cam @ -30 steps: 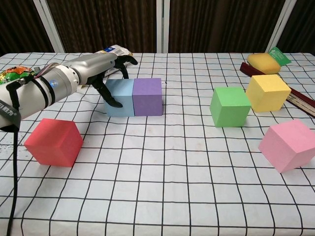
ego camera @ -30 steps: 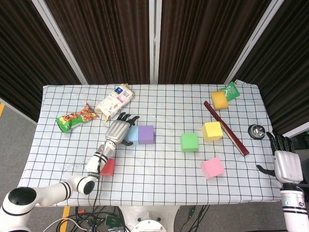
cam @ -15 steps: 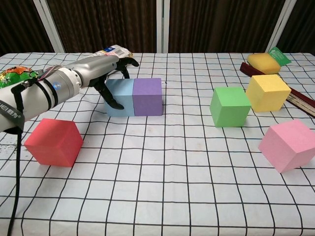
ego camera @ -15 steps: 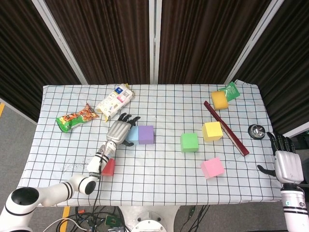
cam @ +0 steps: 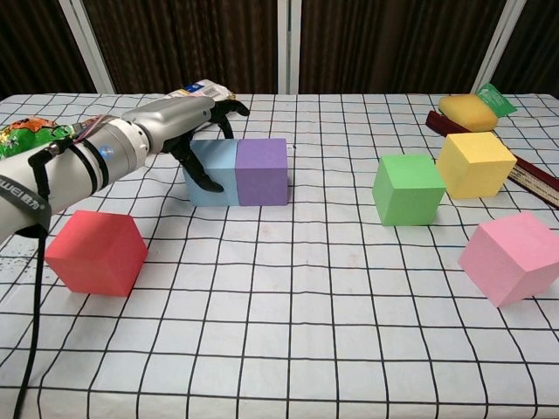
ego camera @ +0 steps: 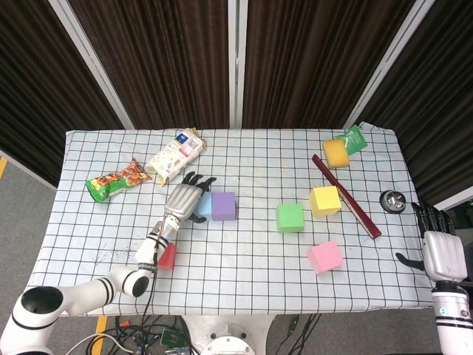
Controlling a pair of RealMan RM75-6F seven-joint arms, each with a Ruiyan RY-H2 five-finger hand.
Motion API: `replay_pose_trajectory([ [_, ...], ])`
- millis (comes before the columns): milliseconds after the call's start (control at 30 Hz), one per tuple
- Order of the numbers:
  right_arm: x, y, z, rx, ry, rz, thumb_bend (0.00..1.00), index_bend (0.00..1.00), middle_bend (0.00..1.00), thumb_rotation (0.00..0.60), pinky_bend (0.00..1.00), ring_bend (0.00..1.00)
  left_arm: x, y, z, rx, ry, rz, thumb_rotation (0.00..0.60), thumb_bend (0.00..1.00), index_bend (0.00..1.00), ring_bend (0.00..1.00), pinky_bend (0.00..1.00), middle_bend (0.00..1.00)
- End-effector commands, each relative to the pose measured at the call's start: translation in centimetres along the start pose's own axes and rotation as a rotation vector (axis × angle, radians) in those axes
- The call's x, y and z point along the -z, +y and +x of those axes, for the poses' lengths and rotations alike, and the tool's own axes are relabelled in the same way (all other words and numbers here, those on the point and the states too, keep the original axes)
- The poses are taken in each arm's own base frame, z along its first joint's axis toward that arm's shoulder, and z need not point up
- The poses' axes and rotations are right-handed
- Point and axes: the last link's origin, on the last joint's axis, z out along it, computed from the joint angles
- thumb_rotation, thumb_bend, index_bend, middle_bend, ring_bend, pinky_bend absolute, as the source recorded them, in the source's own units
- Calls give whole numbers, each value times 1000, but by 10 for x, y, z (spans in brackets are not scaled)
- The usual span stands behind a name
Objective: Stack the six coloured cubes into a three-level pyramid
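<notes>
Reaching across the table [ego camera: 89, 222], the left hand [ego camera: 182, 200] lay over the light blue cube [cam: 212, 172], its thumb at the cube's front and its fingers behind it — touching it, though whether it truly gripped the cube I could not tell. That cube sat flush against the purple cube [cam: 262, 171] near the table's middle. The red cube [cam: 95, 253] stood toward the front left edge, apart. The green cube [cam: 407, 188] and yellow cube [cam: 474, 164] sat close together right of centre, the pink cube [cam: 513, 257] nearer the front. The right hand [ego camera: 439, 251] hung off the right edge — fingers apart, holding nothing.
</notes>
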Motion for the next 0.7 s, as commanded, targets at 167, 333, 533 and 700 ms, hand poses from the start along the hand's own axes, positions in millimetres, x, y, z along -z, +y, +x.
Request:
replay_pose_trajectory([
  [167, 0, 0, -1, -4, -5, 2, 0, 0, 0, 600, 0, 0, 9, 2, 3, 5, 12, -16, 600, 56, 95, 101, 41, 289],
  [333, -3, -5, 0, 2, -8, 21, 0, 0, 0, 600, 0, 0, 28, -10, 17, -1, 44, -7, 600, 56, 95, 100, 41, 285],
  [533, -15, -21, 8, 31, -19, 93, 0, 0, 0, 600, 0, 0, 65, -43, 51, -26, 101, 42, 600, 52, 95, 85, 42, 267],
  [700, -26, -45, 19, 53, -14, 172, 0, 0, 0, 600, 0, 0, 89, -64, 75, -28, 159, 84, 600, 49, 95, 85, 42, 264],
])
